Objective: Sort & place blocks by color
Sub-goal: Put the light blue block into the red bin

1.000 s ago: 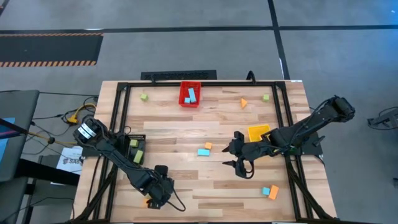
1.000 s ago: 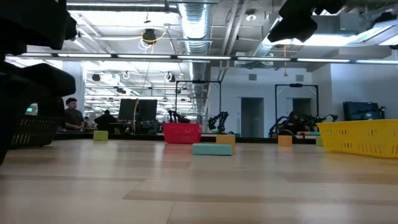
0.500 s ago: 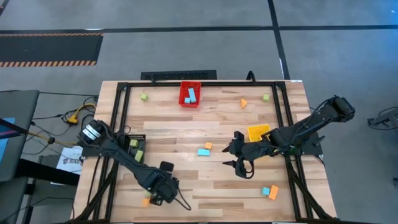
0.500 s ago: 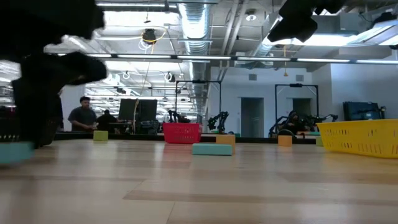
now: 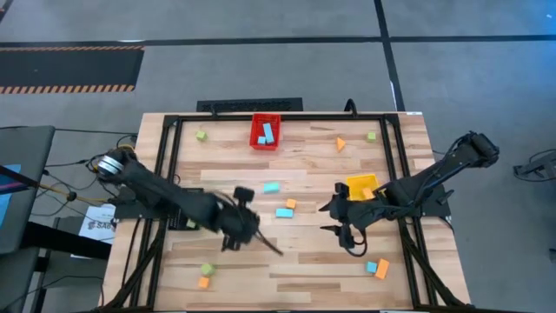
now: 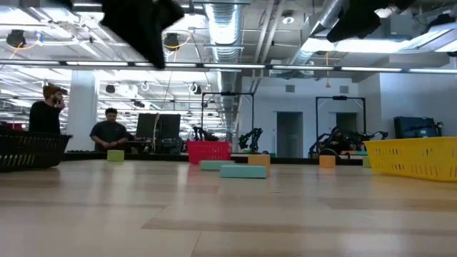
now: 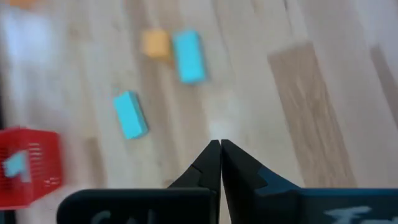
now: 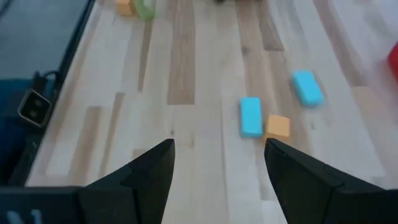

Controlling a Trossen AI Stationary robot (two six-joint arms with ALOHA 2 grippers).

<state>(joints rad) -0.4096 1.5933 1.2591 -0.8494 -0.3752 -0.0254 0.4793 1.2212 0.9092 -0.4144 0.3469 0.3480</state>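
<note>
Left arm reaches in from the bench's left edge, low and stretched toward the middle, left gripper (image 7: pixel 220 163) pinched closed on nothing. Right arm angles in from the right edge, right gripper (image 8: pixel 219 163) spread open, empty, beside the yellow bin (image 5: pixel 362 186). Light-blue blocks (image 5: pixel 284 212) and an orange cube (image 5: pixel 291 204) lie mid-bench; more blocks sit in the red bin (image 5: pixel 266 132); no readable writing.

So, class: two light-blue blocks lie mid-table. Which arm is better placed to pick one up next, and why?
Probably the left. The left gripper is nearer the light-blue blocks and its wrist view faces them, though its fingers are shut. The right gripper, open, is slightly farther off.
</note>
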